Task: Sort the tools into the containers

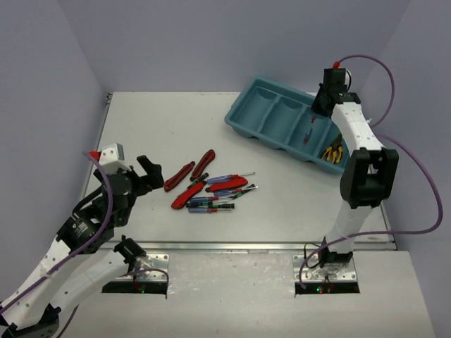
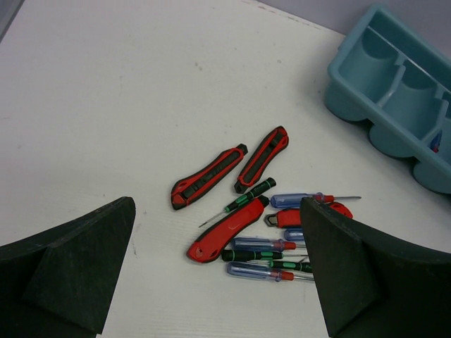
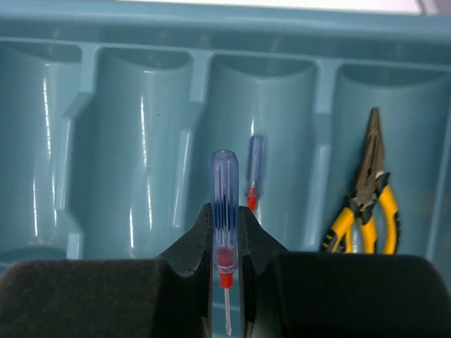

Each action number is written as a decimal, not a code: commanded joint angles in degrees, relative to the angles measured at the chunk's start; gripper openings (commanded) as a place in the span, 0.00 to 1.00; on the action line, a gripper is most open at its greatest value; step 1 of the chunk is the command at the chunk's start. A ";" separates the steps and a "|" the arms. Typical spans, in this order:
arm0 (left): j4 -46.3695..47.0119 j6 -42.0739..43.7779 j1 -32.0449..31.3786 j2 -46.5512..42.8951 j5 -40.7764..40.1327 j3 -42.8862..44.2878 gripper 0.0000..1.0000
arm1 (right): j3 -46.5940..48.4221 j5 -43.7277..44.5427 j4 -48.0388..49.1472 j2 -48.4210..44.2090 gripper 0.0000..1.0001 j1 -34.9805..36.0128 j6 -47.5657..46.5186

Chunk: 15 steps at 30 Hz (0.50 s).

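Watching from above the rig. The right gripper [image 3: 227, 232] is clenched on a blue-and-red screwdriver [image 3: 224, 201], pinched near the red collar. It hangs over the teal tray [image 1: 243, 118], which lies at the far right corner of the worktop [image 1: 296, 211].

Key relation: the held screwdriver's long axis runs along the compartment's length, with the clear handle pointing away from the wrist and the tip back toward it. It lines up with the third compartment, on the side close to the divider shared with the second. A matching screwdriver [image 3: 255, 165] already lies in that third compartment. The yellow-handled pliers [image 3: 366, 208] lie in the end compartment beside it. The other two compartments look empty from the wrist view.

Judgement: the type match is right and the release is due next. The margin to the divider is slim, and the height above the floor cannot be read.

The left gripper [image 1: 149, 172] is spread wide and grasps nothing. It sits near the left edge, facing the loose tools [image 1: 211, 189] at mid-worktop, and is the nearer arm to them.
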 commanded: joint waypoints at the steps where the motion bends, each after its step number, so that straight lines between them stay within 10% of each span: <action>1: 2.52 0.65 0.65 0.20 0.37 0.09 1.00 | 3.26 -0.84 1.47 1.68 0.26 -1.09 6.71; 5: 2.58 0.71 0.65 -0.09 0.49 0.16 1.00 | 8.04 -0.88 -3.45 3.00 0.77 -1.16 6.03; 15: 2.79 0.80 0.80 0.13 0.42 0.16 1.00 | -0.23 -25.83 2.66 -5.19 0.67 11.40 -16.52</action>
